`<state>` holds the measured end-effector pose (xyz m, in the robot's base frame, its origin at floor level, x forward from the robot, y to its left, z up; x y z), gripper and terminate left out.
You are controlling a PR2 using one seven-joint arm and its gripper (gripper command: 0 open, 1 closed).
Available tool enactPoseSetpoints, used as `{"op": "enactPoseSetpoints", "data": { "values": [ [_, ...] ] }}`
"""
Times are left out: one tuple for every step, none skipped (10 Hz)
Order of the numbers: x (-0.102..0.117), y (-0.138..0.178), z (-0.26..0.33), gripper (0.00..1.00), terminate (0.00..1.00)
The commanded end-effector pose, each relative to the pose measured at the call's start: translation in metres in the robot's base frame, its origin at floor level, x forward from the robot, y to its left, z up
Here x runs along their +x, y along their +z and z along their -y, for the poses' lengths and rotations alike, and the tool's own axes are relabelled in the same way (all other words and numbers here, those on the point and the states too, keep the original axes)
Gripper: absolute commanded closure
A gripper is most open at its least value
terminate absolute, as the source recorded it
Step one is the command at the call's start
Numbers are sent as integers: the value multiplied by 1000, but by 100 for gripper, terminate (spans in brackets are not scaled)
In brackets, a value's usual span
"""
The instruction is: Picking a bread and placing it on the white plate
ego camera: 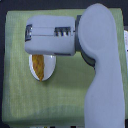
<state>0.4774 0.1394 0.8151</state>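
The bread, a golden-orange tapered loaf, lies on the white plate left of the middle of the exterior view. The plate's upper part is hidden under the grey arm, which reaches in from the exterior view's right and lies directly over it. The gripper itself is covered by the arm's housing, so its fingers do not show and I cannot tell whether they touch the bread.
A pale green cloth covers the table under the plate. The arm's thick upper link stands along the exterior view's right side. Dark background shows past the cloth's far edge.
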Motion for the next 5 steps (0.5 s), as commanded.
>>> {"op": "enactPoseSetpoints", "data": {
  "values": [
    [5,-1,-1,0,0],
    [6,0,1,0,0],
    [7,-1,6,0,0],
    [7,-1,7,0,0],
    [6,-1,8,0,0]
  ]
}}
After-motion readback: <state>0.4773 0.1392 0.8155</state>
